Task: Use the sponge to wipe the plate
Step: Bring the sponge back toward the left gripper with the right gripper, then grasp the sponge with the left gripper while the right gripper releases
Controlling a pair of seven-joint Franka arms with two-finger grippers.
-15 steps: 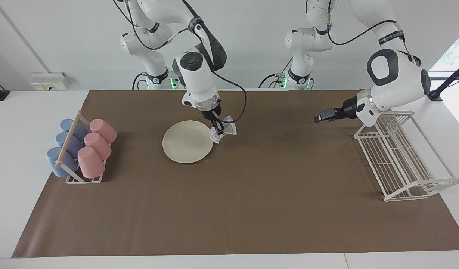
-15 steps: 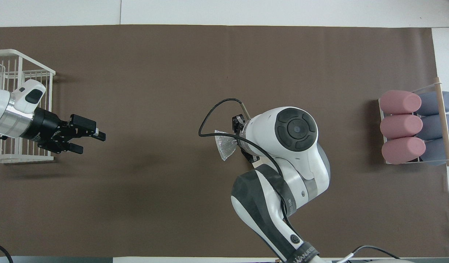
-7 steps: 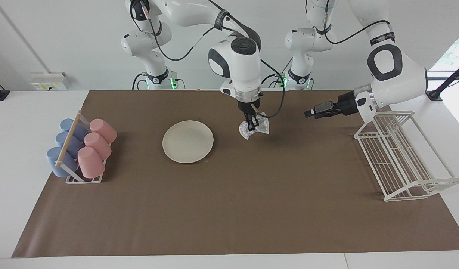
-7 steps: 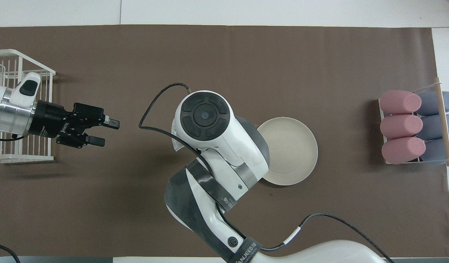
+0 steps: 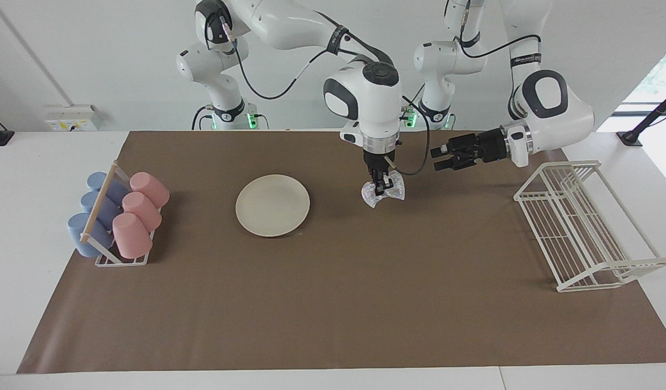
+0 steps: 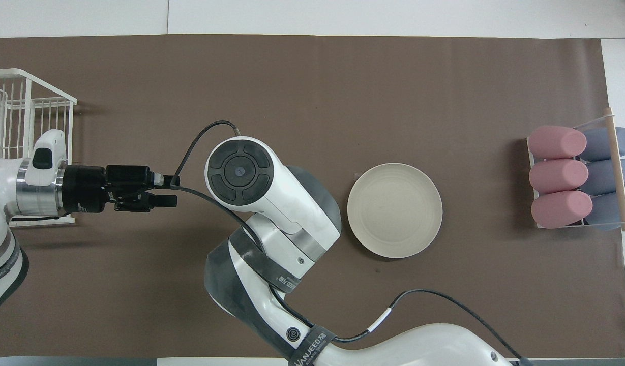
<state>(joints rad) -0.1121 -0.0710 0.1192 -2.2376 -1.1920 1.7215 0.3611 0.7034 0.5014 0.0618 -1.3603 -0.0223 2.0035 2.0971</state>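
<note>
The cream-white plate (image 5: 272,205) (image 6: 394,210) lies flat on the brown mat with nothing on it. My right gripper (image 5: 382,187) points straight down, shut on the silvery wrinkly sponge (image 5: 388,194), well above the mat beside the plate toward the left arm's end. In the overhead view the right arm's wrist hides both that gripper and the sponge. My left gripper (image 5: 437,159) (image 6: 166,191) is open and level above the mat. It points at the sponge from a short gap away and holds nothing.
A white wire rack (image 5: 582,227) (image 6: 22,147) stands at the left arm's end of the table. A holder with pink and blue cups (image 5: 116,216) (image 6: 576,178) stands at the right arm's end. The right arm's cable (image 5: 414,162) loops near the left gripper.
The right gripper has carried the sponge from the plate's edge out over the mat toward the left arm's end. The left gripper has swung in from the wire rack toward the sponge.
</note>
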